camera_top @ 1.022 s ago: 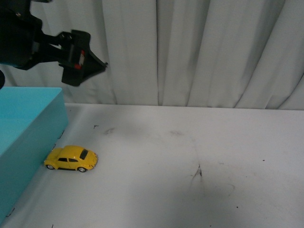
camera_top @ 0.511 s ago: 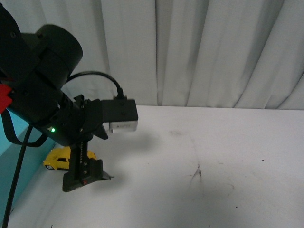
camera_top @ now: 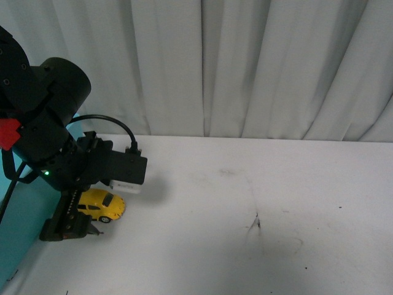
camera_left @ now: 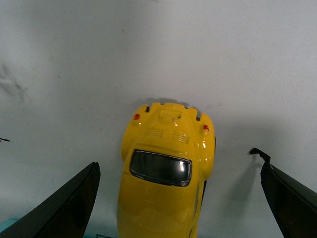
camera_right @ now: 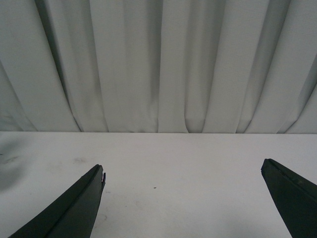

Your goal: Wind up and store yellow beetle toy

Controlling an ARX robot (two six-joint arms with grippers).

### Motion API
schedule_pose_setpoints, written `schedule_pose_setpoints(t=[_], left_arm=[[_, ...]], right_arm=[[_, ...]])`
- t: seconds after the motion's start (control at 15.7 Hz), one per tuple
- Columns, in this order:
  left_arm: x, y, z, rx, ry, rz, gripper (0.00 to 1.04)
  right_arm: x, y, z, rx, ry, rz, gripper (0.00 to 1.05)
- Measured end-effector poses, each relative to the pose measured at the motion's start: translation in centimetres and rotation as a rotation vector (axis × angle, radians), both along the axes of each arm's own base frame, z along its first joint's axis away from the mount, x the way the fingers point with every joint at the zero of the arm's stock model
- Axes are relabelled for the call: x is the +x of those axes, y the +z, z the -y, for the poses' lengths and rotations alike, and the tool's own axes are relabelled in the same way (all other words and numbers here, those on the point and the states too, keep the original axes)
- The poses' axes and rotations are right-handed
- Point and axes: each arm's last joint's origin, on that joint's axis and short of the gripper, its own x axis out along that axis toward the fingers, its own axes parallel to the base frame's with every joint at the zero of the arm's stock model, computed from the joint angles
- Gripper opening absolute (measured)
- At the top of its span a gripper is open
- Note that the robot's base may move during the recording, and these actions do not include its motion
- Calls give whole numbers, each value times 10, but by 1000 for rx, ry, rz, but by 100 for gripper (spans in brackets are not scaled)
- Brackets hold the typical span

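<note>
The yellow beetle toy (camera_top: 103,204) stands on the white table (camera_top: 245,209) at the left, close beside a teal box (camera_top: 18,246). My left arm partly hides it in the front view. My left gripper (camera_left: 176,158) is open and lowered over the toy (camera_left: 163,198), with one black finger (camera_left: 74,203) on either side of the body and a gap at each side. The toy's end with two small red lights points away from the wrist. My right gripper (camera_right: 183,167) is open over bare table with nothing between its fingers; it is out of the front view.
The teal box fills the left edge, right next to the toy. A white curtain (camera_top: 264,67) hangs behind the table's far edge. Dark scuff marks (camera_top: 256,222) lie near the table's middle.
My left arm has come down from high at the left, swung out in front of the toy, then pulled back left so that its open fingers straddle it. The toy has stayed in place.
</note>
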Motion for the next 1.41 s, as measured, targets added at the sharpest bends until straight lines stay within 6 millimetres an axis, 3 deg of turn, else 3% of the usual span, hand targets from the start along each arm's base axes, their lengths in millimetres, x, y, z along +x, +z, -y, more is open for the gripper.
schedule_pose_setpoints(t=[0.19,0.45,0.51,0.89,1.09,1.21,1.41], left_arm=[[4,-1,-6,57,-46,26,96],[5,-6,-8,97,-67,14,53],[6,-5,-8,99,-66,12,47],[-3,7,4,-19,-33,-89,41],[-4,52,11,-171,21,-62,41],[-5,106,-3,-270,82,35,41],[-9,129,-18,-299,128,91,41]], right_arm=[[0,0,0,0,0,0,98],[0,0,0,0,1,0,98],[0,0,0,0,0,0,98],[0,0,0,0,0,0,98],[0,0,0,0,0,0,98],[0,0,0,0,0,0,98],[0,0,0,0,0,0,98]])
